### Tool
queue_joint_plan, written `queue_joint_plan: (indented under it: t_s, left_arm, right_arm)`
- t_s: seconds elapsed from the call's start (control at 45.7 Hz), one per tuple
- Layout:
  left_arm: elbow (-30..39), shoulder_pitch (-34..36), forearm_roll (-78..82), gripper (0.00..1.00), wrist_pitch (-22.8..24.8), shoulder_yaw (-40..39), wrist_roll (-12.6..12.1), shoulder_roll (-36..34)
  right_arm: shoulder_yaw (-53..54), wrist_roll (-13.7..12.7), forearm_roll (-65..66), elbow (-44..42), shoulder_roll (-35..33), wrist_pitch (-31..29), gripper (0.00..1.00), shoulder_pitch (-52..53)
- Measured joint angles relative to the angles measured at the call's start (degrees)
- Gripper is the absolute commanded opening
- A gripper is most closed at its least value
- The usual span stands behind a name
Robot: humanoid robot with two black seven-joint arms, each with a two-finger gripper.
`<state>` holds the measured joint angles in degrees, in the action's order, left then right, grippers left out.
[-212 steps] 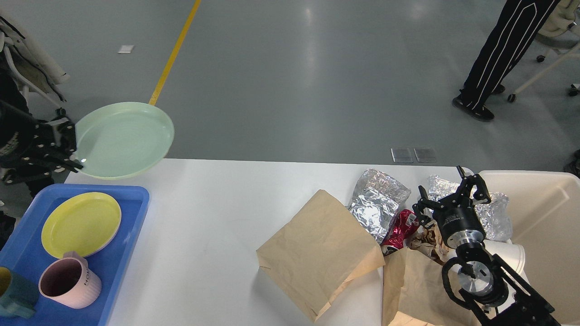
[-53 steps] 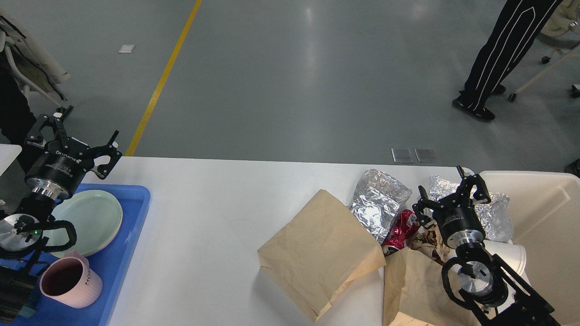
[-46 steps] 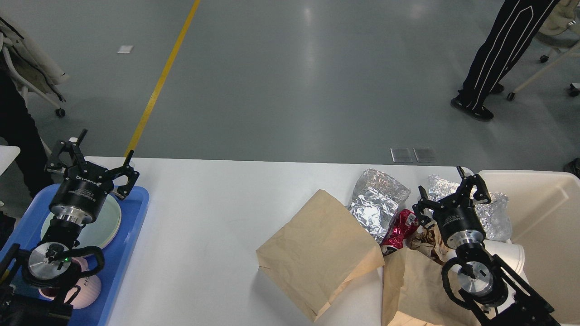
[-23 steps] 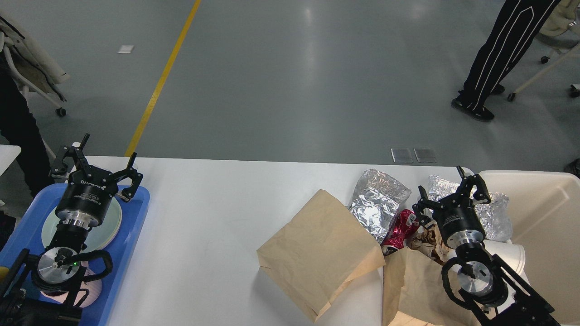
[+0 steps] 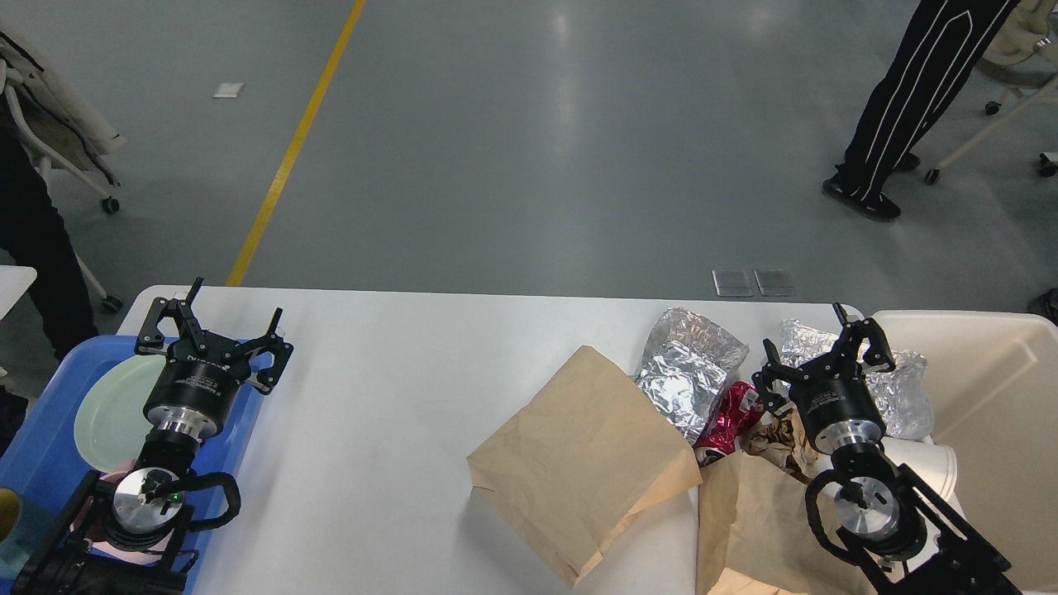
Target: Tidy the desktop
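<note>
The white desktop [image 5: 388, 397] spans the view. At its left end my left gripper [image 5: 216, 329] stands open and empty above the edge of the blue tray [image 5: 41, 446], where a pale green plate [image 5: 107, 409] lies. Toward the right, my right gripper [image 5: 818, 347] is open and empty over a heap of litter: a brown paper bag [image 5: 579, 454], a second brown bag [image 5: 752, 521], crumpled foil [image 5: 686, 364], more foil [image 5: 897, 388] and a crushed red can [image 5: 731, 417].
A cream bin [image 5: 1000, 413] stands at the desktop's right end, with a white cup [image 5: 930, 467] against it. A pink mug is mostly hidden under my left arm. A person's legs [image 5: 917, 91] stand on the floor beyond.
My left arm set the green plate on the yellow one in the tray, let go, and has since shifted right toward the desktop, open. The right arm has not moved.
</note>
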<state>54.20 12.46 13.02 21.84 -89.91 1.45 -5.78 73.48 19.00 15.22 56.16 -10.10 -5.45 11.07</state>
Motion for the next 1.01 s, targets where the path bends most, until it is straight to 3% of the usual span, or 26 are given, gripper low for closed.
queue_joint_plan:
  t_s: [0.328,0.569,0.701,0.876,1.007]
  left_arm:
    - [-3.57,0.87,-1.35,0.96,3.93,-0.19,-0.03,0.15]
    - [-12.94,4.20,-3.86,0.96,16.65,0.46,-0.98,-0.35]
    - [-14.50,5.32,-3.86,0.96,17.32,0.77,-1.08,-0.36]
    - [-17.18,8.21,-4.28,0.96,14.05,0.62,-0.05,-0.25]
    - [-21.00,9.87,-4.68,0.96,16.06,0.89,1.15,-0.19]
  right_arm:
    - [0.00,0.00,0.00,0.00,0.00,0.00,1.00,0.00]
    - [0.00,0.00,-0.01,0.00,0.00,0.00,1.00,0.00]
    - [0.00,0.00,0.00,0.00,0.00,0.00,1.00,0.00]
    - [0.00,0.00,0.02,0.00,0.00,0.00,1.00,0.00]
    - [0.00,0.00,0.03,0.00,-0.05,0.00,1.00,0.00]
